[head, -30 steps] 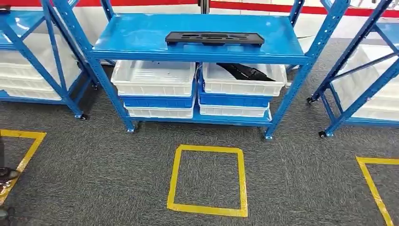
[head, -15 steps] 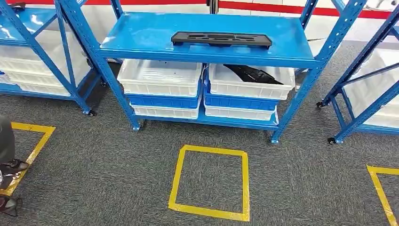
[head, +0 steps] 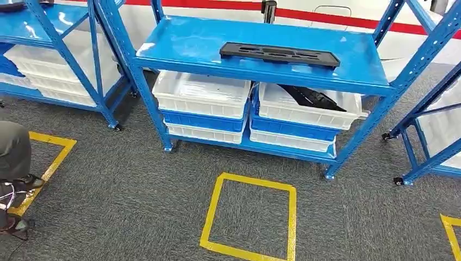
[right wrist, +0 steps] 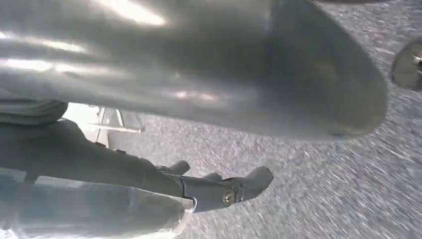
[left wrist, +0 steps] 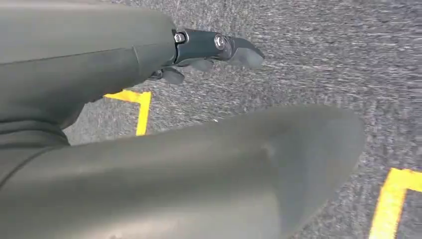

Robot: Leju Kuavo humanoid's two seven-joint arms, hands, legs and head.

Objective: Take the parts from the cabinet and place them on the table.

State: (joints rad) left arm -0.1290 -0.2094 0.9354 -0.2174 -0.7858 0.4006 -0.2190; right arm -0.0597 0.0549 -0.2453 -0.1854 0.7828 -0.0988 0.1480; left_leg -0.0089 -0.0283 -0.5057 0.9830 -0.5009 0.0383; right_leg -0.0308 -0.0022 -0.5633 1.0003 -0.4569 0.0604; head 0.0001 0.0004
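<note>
Left hand (left wrist: 209,50) hangs over grey carpet in the left wrist view, its dark fingers (left wrist: 239,52) extended and apart, holding nothing; yellow floor tape (left wrist: 139,107) runs beneath it.

Right hand (right wrist: 219,191) likewise hangs low in the right wrist view, fingers loosely spread over the carpet and gripping nothing, with a white object on thin metal legs blurred behind it.

From the head view, the blue cabinet (head: 179,43) stands ahead across the carpet, well apart from the robot. A long black part (head: 279,54) lies flat on its top shelf, towards the right. On the lower shelf two stacks of bins sit side by side: the top left white bin (head: 202,93) appears to hold nothing dark, though its contents are hard to tell, while the top right white bin (head: 310,106) holds another black part (head: 315,98) lying at a slant. Blue and white bins below them are covered by those above. A yellow taped square (head: 251,217) marks the floor before the cabinet, and a person's legs (head: 13,163) stand at the far left.

The step in hand looks like the approach. Doing it well likely means squaring up on the taped square, facing the shelf straight, before raising either arm to the flat part.
</note>
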